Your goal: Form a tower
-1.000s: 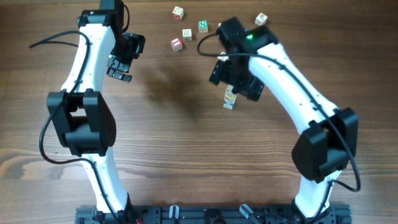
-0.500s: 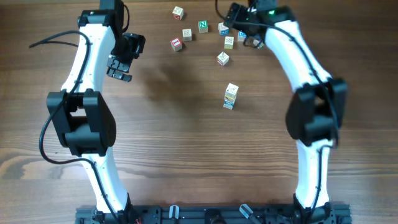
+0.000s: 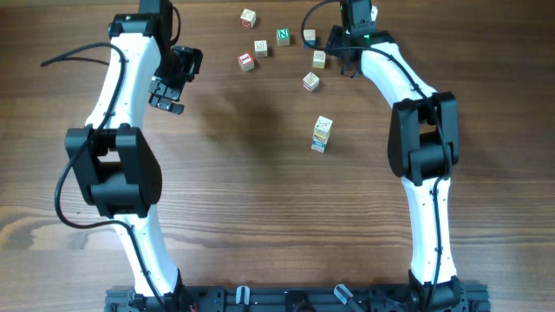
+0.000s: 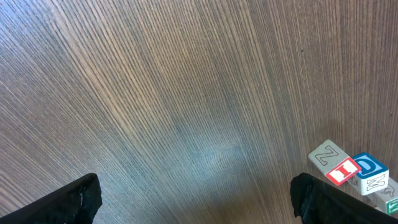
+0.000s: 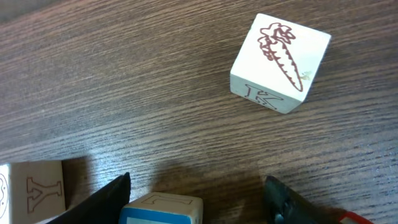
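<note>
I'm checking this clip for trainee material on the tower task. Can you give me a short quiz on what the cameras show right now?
1. True or false: the tower stands free on the table, gripped by nothing.
2. Multiple choice: in the right wrist view, what is drawn on top of the K cube? A) a carrot B) a fish C) a star
3. Short answer: which arm's fingers stand on either side of the blue-edged cube?

Key
1. True.
2. A.
3. The right end effector. A gap still shows between the cube and one finger.
</note>
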Robot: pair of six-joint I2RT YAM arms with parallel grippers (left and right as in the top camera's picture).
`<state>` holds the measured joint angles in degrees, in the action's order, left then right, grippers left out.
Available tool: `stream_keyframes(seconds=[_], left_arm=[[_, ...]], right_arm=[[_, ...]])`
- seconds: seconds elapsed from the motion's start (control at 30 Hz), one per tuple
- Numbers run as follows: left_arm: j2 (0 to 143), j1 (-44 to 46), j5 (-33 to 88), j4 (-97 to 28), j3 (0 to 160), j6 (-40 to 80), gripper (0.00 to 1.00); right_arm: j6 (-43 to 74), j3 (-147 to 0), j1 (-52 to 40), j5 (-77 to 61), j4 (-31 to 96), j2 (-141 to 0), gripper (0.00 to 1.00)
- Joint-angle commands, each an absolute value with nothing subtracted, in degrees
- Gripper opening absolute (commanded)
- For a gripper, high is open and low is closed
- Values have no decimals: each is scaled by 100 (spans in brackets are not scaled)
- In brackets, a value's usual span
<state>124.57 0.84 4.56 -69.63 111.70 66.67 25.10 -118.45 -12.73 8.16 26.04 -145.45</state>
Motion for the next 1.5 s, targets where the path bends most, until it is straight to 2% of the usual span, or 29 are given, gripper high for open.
stream_keyframes(seconds=[0.0, 0.07, 0.1, 0.2, 0.43, 0.63, 0.77, 0.87, 1.1, 1.23, 1.47], left_arm=[[12278, 62, 399, -6963, 11144, 6600, 100], [12278, 62, 399, -6963, 11144, 6600, 100], [12278, 62, 399, -6963, 11144, 6600, 100], [12278, 62, 399, -6963, 11144, 6600, 100], [12278, 62, 399, -6963, 11144, 6600, 100], [12278, 62, 399, -6963, 11144, 6600, 100], [12278, 62, 399, -6963, 11144, 6600, 100], [12278, 62, 401, -6963, 11144, 6600, 100], [12278, 62, 399, -6963, 11144, 6600, 100], [12278, 62, 399, -6963, 11144, 6600, 100], [12278, 62, 399, -6963, 11144, 6600, 100]], right_arm=[[2335, -11880, -1269, 552, 2821, -14733, 53], [2329, -11885, -1273, 506, 2961, -14691, 42], [2335, -11889, -1275, 360, 3079, -14610, 34], [2357, -11891, -1273, 274, 3433, -14197, 28], [2871, -11891, -1280, 246, 5478, -11994, 26], [3769, -11891, -1291, 224, 8068, -9664, 26], [4447, -11880, -1437, -113, 9000, -8962, 25], [4840, -11548, -1719, -89, 8770, -9087, 22], [5297, -9668, -2764, 40, 6781, -10158, 22], [5288, -9636, -2974, 43, 6455, -11078, 16], [5249, -9690, -2974, -10, 6440, -11041, 13]])
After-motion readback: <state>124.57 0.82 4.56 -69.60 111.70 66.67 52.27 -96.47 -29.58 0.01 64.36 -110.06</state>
